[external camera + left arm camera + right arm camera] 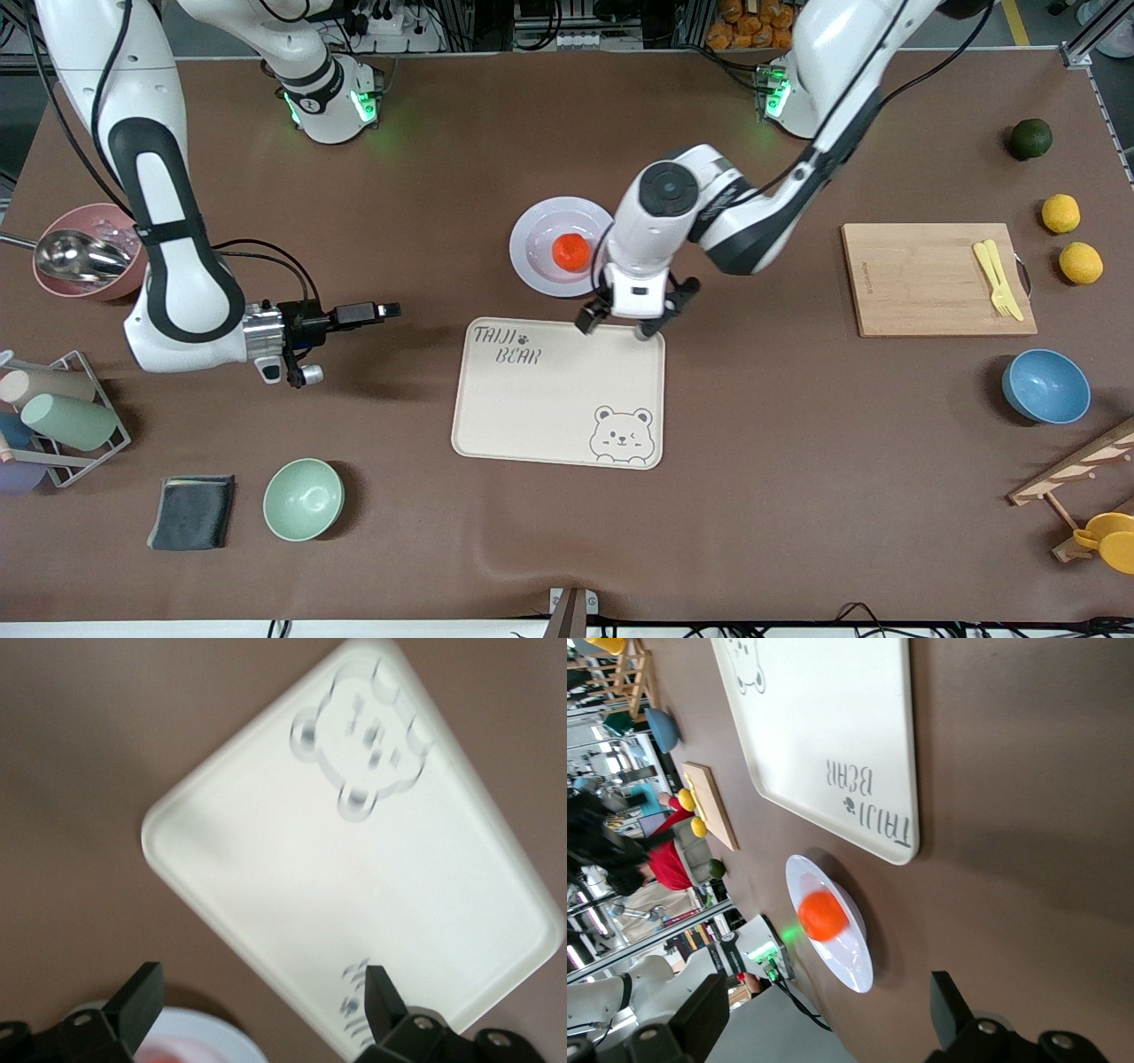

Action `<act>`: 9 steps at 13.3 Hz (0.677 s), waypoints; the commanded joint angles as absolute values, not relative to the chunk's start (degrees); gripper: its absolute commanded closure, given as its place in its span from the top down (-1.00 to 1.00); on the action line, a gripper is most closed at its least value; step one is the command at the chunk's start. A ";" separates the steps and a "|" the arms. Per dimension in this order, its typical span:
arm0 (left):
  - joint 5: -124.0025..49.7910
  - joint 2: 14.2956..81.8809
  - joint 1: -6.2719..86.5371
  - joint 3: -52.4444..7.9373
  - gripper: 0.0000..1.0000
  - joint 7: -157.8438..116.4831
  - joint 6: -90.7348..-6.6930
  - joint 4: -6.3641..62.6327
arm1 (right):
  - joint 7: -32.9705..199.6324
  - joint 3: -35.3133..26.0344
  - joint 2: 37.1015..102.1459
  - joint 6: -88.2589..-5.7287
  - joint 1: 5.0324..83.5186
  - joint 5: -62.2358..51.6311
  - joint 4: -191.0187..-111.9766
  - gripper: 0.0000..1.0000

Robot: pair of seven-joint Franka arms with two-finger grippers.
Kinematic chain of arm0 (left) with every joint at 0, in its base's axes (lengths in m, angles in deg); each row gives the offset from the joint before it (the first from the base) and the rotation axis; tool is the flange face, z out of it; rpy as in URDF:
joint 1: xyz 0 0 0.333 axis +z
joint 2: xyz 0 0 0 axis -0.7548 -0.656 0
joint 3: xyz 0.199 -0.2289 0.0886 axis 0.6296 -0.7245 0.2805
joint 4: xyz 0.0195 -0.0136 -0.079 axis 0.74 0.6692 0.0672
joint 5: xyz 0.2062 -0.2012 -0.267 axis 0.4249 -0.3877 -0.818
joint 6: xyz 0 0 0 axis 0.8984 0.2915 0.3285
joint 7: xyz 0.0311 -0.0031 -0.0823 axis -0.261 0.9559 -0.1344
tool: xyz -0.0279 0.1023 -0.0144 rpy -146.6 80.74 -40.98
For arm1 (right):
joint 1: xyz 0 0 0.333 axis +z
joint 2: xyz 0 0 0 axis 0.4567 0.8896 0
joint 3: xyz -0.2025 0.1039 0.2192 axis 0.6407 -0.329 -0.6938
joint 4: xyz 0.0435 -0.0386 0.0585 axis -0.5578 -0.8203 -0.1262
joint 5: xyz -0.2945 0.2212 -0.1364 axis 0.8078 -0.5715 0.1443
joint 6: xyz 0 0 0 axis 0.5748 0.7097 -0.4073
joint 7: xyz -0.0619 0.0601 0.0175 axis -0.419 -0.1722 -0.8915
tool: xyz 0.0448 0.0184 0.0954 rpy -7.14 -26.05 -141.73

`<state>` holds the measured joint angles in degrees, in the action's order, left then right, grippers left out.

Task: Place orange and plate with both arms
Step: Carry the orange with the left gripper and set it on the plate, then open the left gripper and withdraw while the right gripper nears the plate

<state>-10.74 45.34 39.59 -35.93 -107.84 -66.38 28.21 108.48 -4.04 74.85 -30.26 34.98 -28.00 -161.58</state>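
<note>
Orange (571, 252) is sitting in the middle of the plate (534, 232), and the plate is on the desk (780, 461) just farther from the front camera than the cream tray (558, 399). So what's left, I'd guess, is moving the plate onto that tray. Left hand (622, 326) hangs open over the tray's edge next to the plate. Right hand (388, 310) waits open, over bare desk toward its own end. Tip: pinch the wide rim and keep it level so the fruit doesn't roll.
</note>
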 commanded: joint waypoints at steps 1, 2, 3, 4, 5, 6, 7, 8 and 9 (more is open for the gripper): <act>-5.72 50.23 44.59 -36.01 1.00 -103.21 -64.88 29.23 | 112.13 -3.76 73.67 -33.14 37.36 -30.94 -165.14 0.95; -4.83 51.11 47.57 -36.18 1.00 -98.56 -63.92 28.88 | 113.09 -3.67 73.67 -33.24 38.24 -31.73 -165.50 0.90; -4.82 51.82 49.78 -36.27 1.00 -92.60 -62.87 28.45 | 114.76 -3.67 73.67 -33.76 38.60 -33.22 -166.46 0.90; -5.61 52.35 51.45 -36.36 1.00 -86.71 -61.99 27.14 | 117.56 -3.67 73.76 -35.16 39.30 -36.02 -167.95 0.88; -5.70 52.35 52.16 -36.36 1.00 -83.17 -59.46 25.30 | 121.07 -3.67 73.67 -37.09 40.96 -39.87 -169.79 0.84; -5.70 52.27 52.61 -36.36 1.00 -80.96 -56.30 23.02 | 122.75 -3.67 73.67 -39.02 42.72 -42.96 -171.20 0.83; -5.70 52.09 52.96 -36.27 1.00 -78.85 -53.57 21.34 | 122.77 -3.67 73.67 -40.78 44.39 -43.86 -171.56 0.81; -5.79 52.00 53.14 -36.18 1.00 -76.92 -52.15 19.93 | 122.86 -3.67 73.67 -42.19 45.53 -44.21 -171.92 0.78; -5.79 51.83 53.83 -36.10 1.00 -75.07 -50.66 18.79 | 123.21 -3.67 73.67 -43.42 46.24 -45.09 -172.79 0.77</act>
